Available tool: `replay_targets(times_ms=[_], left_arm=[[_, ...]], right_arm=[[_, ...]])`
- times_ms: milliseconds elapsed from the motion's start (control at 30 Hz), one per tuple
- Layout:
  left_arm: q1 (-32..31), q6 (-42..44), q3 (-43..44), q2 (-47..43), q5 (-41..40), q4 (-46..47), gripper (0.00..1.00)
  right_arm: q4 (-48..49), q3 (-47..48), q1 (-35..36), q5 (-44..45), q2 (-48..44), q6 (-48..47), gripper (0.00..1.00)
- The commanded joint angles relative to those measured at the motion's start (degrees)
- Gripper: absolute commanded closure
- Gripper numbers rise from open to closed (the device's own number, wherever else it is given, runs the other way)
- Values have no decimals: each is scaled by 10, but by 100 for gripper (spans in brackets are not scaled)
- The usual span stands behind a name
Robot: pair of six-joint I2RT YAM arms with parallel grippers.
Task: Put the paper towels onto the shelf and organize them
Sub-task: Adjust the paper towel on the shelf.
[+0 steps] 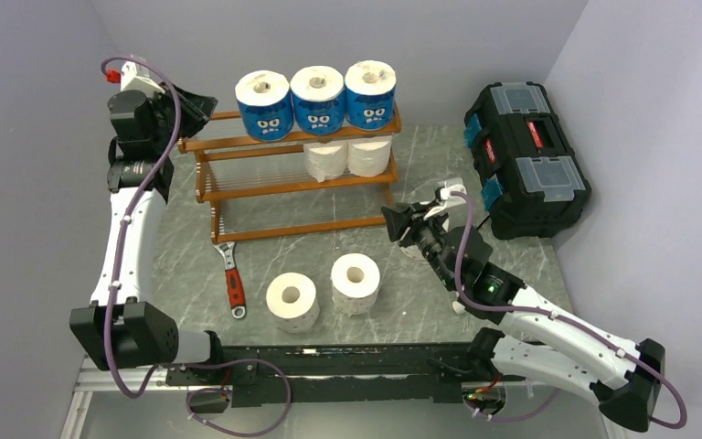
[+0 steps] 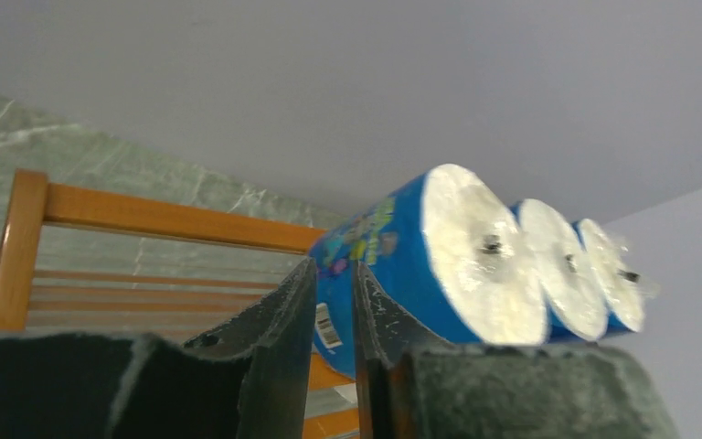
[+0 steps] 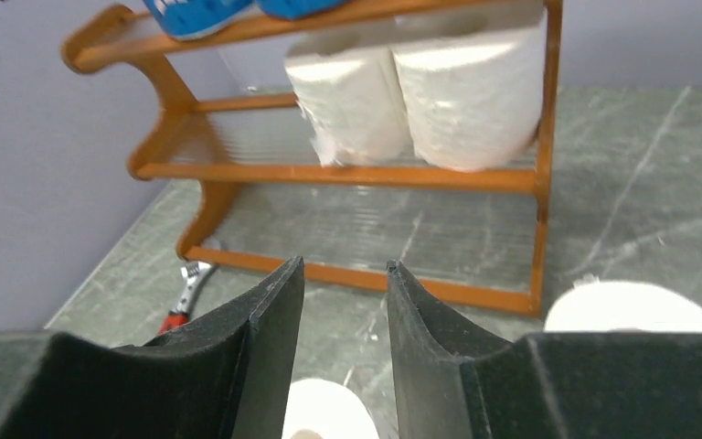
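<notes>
Paper towels, eight in view. Three blue-wrapped rolls (image 1: 316, 101) with cartoon faces lie side by side, touching, on the top tier of the shelf (image 1: 238, 187). Two plain white rolls (image 1: 347, 157) sit together at the right end of the middle tier. Two loose rolls (image 1: 292, 302) stand core-up on the table (image 1: 512, 274), near each other at 6 to 7 o'clock; a third is partly hidden by the right gripper.

Shelf: orange-brown wood, slatted, at 11 o'clock of the table.

Surface: grey-green stone pattern with pale veins, matte.

Room: plain pale lavender-grey walls (image 1: 37, 137) on three sides.

Toolbox (image 1: 526, 155): black, clear lid panels, at 2 o'clock.

Wrench (image 1: 233, 282): red handle, lying flat at 8 o'clock, just in front of the shelf's left foot.

Left gripper (image 2: 335, 274): raised beside the left end of the top tier, jaws a narrow slit apart, pointed at the nearest blue roll.

Right gripper (image 3: 345, 270): raised over the table at 3 o'clock of the shelf, jaws somewhat apart, facing the shelf.
</notes>
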Motion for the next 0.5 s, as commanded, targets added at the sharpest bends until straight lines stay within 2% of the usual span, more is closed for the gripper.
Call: replay_targets(times_ms=[0,133,467], left_arm=[[-7,13,4,14,-40,-19,77],[-13,5,5,36,-20,-8,80],[-32,3,17,70,8,1,78]], right_arm=[[-30,-27,0,25,-30,30,59],[-36,-49,-1,26,-40,42,59],[-52,-61,0,43,-54,45,56]])
